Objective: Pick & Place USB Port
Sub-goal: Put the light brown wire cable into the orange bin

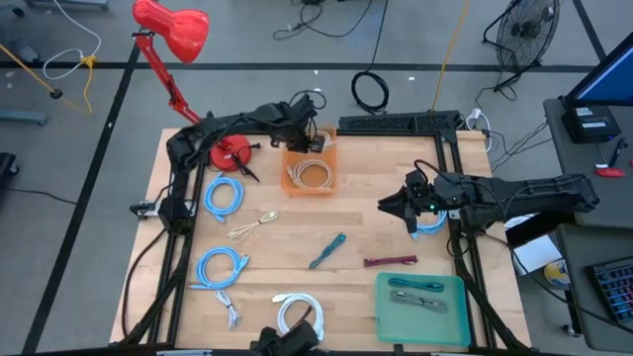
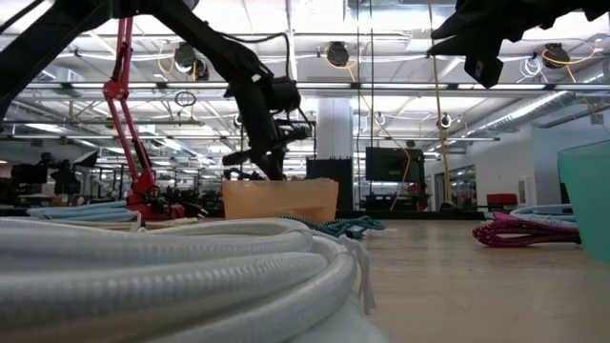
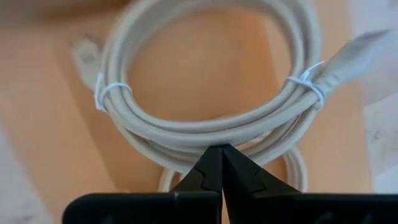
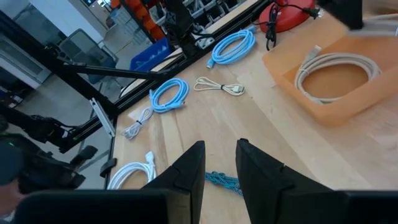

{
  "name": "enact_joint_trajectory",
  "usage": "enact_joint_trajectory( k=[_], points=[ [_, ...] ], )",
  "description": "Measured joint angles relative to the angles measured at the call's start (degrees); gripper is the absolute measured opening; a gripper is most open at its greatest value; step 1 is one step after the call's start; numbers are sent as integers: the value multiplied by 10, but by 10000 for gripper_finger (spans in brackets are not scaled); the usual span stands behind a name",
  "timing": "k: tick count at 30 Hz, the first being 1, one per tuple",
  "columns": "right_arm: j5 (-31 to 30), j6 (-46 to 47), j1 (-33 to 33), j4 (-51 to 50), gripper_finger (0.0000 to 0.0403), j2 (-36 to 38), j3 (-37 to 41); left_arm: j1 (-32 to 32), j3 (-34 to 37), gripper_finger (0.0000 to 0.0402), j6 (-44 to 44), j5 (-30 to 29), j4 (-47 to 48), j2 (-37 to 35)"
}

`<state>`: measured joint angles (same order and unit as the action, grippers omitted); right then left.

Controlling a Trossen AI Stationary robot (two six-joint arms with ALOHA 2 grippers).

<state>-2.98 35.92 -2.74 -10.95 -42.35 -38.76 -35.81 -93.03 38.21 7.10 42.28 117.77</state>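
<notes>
Coiled beige USB cable (image 3: 205, 130), tied with white bands, in orange bin (image 1: 310, 174); left gripper (image 3: 221, 163) closed, empty; right gripper (image 4: 219, 163) slightly parted, empty.

**Four cameras, one shared orange bin**

The high view looks down at a slant on the whole counter (image 1: 297, 287). The low view sits at counter height, looking level into the room. The left wrist view hangs close over the orange bin (image 3: 56, 143); the right wrist view looks across the counter, farther from that bin.
</notes>
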Motion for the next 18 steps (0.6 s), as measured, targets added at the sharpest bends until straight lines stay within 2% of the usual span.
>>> enact_joint_trajectory(
  k=[11, 18],
  points=[
    [2, 6, 0, -3, 84, 0, 0, -3, 1, 0, 0, 11, -3, 31],
    [12, 9, 0, -5, 84, 0, 0, -4, 1, 0, -7, -6, -8, 38]
  ],
)
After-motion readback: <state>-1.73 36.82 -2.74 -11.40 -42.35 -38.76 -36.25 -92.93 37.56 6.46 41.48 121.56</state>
